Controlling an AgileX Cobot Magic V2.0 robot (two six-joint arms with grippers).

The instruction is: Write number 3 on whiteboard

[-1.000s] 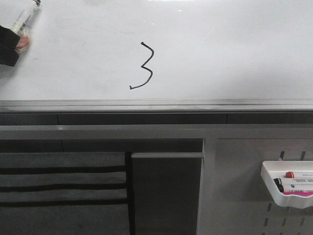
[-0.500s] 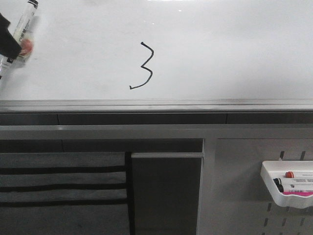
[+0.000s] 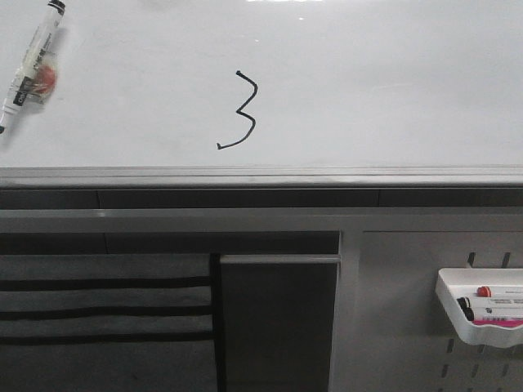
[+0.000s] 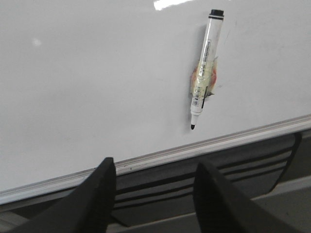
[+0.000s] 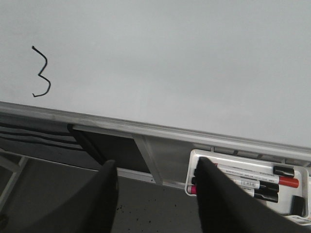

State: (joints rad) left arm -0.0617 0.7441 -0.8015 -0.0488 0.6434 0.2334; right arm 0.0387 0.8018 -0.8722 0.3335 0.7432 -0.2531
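The number 3 (image 3: 239,111) stands in thin black line a little left of centre on the whiteboard (image 3: 368,90), and a white marker (image 3: 31,67) with a black cap lies on the board at the upper left of the front frame. The left hand (image 4: 153,194) is spread wide and empty below the board's grey edge rail (image 4: 204,145), apart from the marker. The right hand (image 5: 155,194) is likewise wide and empty, above the white tray of markers (image 5: 243,182).

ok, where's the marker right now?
Front view: the marker lies on the whiteboard at its far left, well left of the 3, tilted, with no jaws on it. The left wrist view shows it above the edge rail.
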